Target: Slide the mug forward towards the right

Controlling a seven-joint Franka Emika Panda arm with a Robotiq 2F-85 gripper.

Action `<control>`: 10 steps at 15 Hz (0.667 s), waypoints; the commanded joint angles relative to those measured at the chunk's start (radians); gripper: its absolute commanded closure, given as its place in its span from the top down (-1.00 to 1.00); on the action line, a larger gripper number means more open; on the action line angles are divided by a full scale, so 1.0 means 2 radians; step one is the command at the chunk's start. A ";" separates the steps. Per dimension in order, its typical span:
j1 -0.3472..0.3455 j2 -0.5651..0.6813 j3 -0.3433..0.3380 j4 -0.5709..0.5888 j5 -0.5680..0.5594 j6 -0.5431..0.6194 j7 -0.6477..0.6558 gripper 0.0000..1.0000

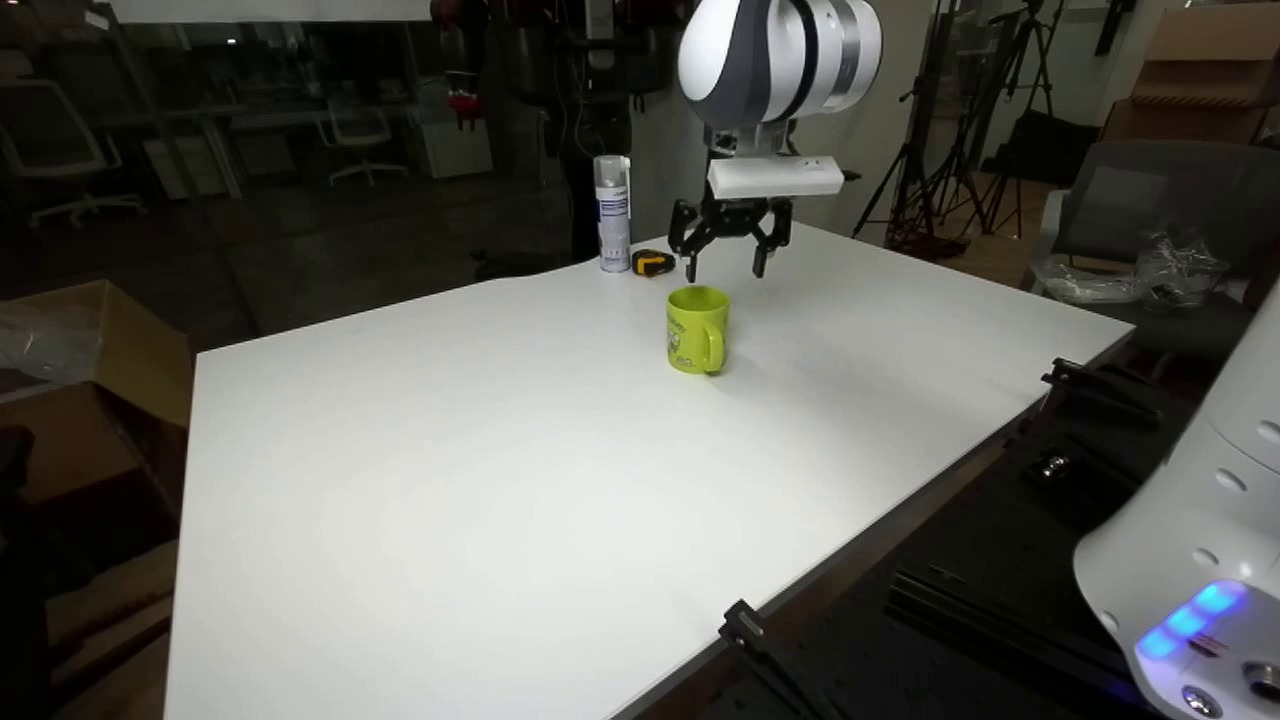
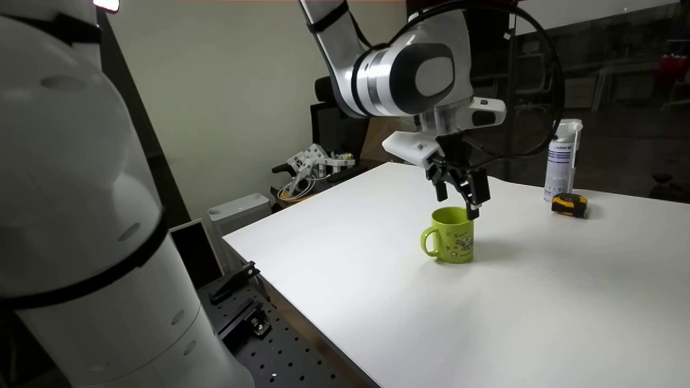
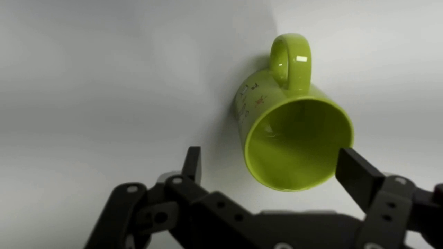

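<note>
The lime-green mug (image 1: 688, 338) stands upright on the white table in both exterior views, and also shows there (image 2: 454, 241). Its loop handle and printed drawings are visible. My gripper (image 1: 725, 270) is open and empty. Its fingertips hang just above the height of the mug's rim; it also shows close over the mug in an exterior view (image 2: 457, 203). In the wrist view the mug (image 3: 297, 138) has its open mouth toward me and its handle at the top. The gripper's fingers (image 3: 270, 157) are spread wide; the right fingertip overlaps the rim in the picture. I cannot tell whether it touches.
A slim spray can (image 1: 613, 225) and a yellow-black tape measure (image 1: 653, 262) stand near the table's far edge; they also show in an exterior view as the can (image 2: 560, 161) and tape measure (image 2: 569, 205). Black clamps (image 1: 745, 630) grip the table (image 1: 450, 480) edge by the robot base.
</note>
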 commanded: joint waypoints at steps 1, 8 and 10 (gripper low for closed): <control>-0.001 -0.084 0.010 -0.050 -0.010 -0.027 0.015 1.00; -0.021 -0.122 0.041 -0.066 0.003 -0.043 -0.002 1.00; -0.023 -0.115 0.041 -0.066 0.002 -0.042 -0.003 1.00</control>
